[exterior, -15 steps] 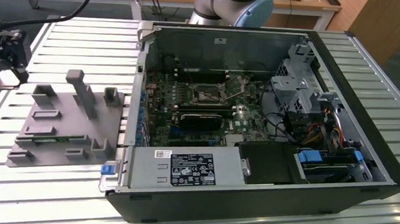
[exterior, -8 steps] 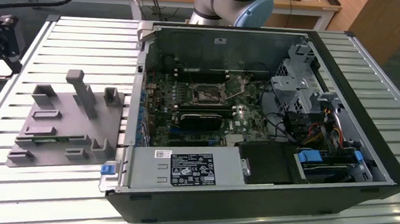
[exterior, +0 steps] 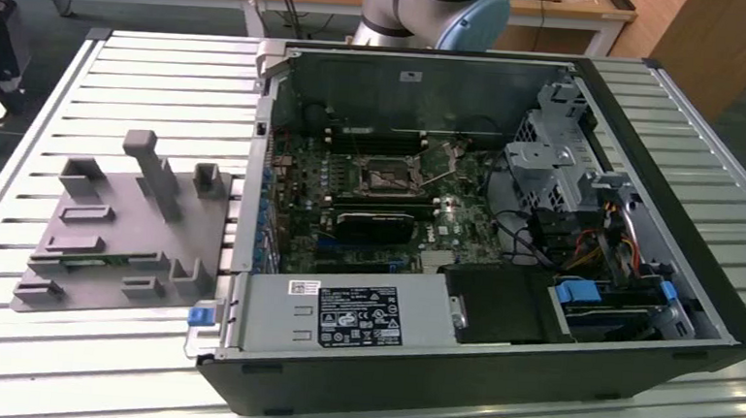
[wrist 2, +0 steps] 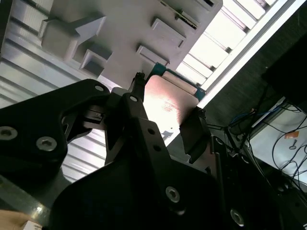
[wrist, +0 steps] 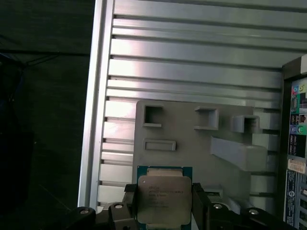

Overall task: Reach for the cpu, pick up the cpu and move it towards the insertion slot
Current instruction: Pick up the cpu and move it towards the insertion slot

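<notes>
The cpu (wrist: 163, 195), a flat square chip with a silvery top and a green edge, sits between my gripper's (wrist: 163, 203) two black fingers (wrist: 130, 201), which are shut on its opposite sides. It hangs over one edge of the grey fixture plate (wrist: 192, 143). In the second wrist view the cpu (wrist 2: 165, 103) appears as a shiny plate, with the gripper (wrist 2: 165, 114) clamped on it and the fixture plate (wrist 2: 124, 24) behind. The insertion slot (exterior: 385, 179), a small square socket with a dark centre, lies on the motherboard inside the open computer case (exterior: 475, 244).
The grey fixture plate (exterior: 126, 223) with raised blocks lies at the exterior view's left of the case, on a ribbed metal table (exterior: 161, 70). A black card (exterior: 372, 224), a power supply (exterior: 340, 314) and cables (exterior: 604, 243) surround the socket. The arm's base (exterior: 438, 9) stands behind the case.
</notes>
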